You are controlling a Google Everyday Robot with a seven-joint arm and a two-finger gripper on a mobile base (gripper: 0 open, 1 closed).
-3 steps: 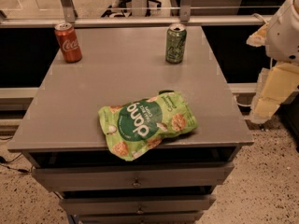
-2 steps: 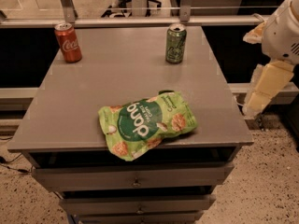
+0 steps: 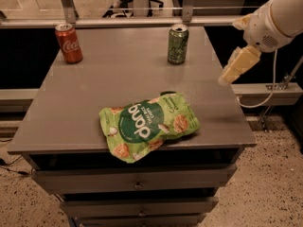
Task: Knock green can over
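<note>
Green can (image 3: 177, 44) stands upright nr the back edge of a gray table (image 3: 109, 84), right of centre, w/ a red can (image 3: 68, 43) upright at back left & a green snack bag (image 3: 149, 124) lying flat at the front edge. The gripper (image 3: 236, 66) hangs just off the table's right side, well apart from the can; it's fully parted.
</note>
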